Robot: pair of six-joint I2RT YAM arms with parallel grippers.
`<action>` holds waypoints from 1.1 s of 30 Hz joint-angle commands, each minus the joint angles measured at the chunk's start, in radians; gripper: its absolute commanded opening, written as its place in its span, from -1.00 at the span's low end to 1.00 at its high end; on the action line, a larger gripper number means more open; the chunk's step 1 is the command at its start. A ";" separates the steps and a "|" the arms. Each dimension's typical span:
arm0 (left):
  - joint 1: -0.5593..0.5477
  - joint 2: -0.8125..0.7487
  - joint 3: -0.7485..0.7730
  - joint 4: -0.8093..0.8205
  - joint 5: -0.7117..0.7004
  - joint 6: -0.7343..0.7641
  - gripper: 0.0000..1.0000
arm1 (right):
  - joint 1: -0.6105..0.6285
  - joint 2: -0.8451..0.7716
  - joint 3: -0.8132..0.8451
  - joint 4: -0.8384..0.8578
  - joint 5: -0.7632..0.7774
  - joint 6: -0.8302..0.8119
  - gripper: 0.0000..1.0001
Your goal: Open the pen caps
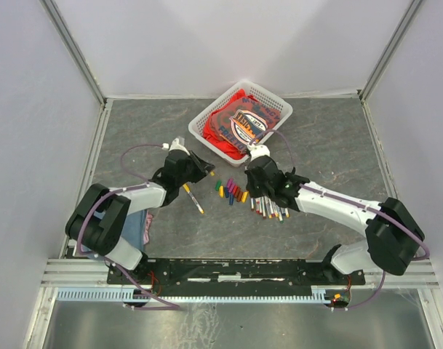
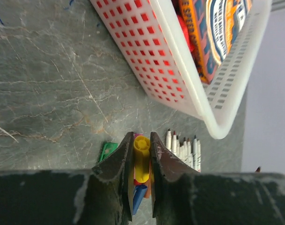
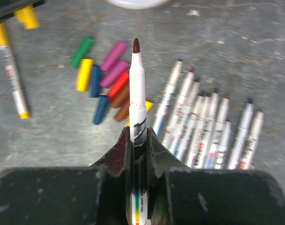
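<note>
My left gripper (image 2: 142, 138) is shut on a stubby yellow pen cap (image 2: 141, 159), held above the table near the loose caps. It shows in the top view (image 1: 204, 171) left of the pile of pen caps (image 1: 232, 191). That pile lies on the table with green, yellow, blue, purple, red, brown caps (image 3: 109, 79). My right gripper (image 3: 138, 133) is shut on a white pen barrel (image 3: 136, 84) with a bare brown tip, pointing over the pile. In the top view this gripper (image 1: 259, 177) is just right of the caps.
A row of several uncapped white pens (image 1: 270, 209) lies right of the caps (image 3: 208, 126). One white pen with yellow ends (image 1: 193, 198) lies left of them. A white basket (image 1: 205, 120) holding a red printed item stands behind. A folded cloth (image 1: 137, 227) lies by the left arm.
</note>
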 commanded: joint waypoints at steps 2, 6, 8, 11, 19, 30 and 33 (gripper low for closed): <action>-0.055 0.041 0.092 -0.179 -0.111 0.166 -0.94 | -0.054 -0.038 0.005 -0.119 0.151 0.043 -0.95; -0.063 0.081 0.107 -0.188 -0.119 0.172 -0.94 | -0.099 -0.039 -0.005 -0.171 0.181 0.044 -0.92; -0.068 0.103 0.119 -0.199 -0.121 0.177 -0.94 | -0.117 -0.028 -0.008 -0.188 0.188 0.033 -0.91; -0.073 0.124 0.129 -0.207 -0.120 0.181 -0.94 | -0.135 -0.002 -0.008 -0.208 0.196 0.027 -0.89; -0.093 0.159 0.161 -0.230 -0.128 0.202 -0.84 | -0.152 0.046 -0.007 -0.234 0.213 0.012 -0.82; -0.108 0.198 0.184 -0.242 -0.143 0.207 -0.57 | -0.159 0.124 0.005 -0.238 0.233 -0.010 -0.74; -0.113 0.204 0.188 -0.245 -0.148 0.207 -0.50 | -0.160 0.142 0.011 -0.236 0.240 -0.014 -0.72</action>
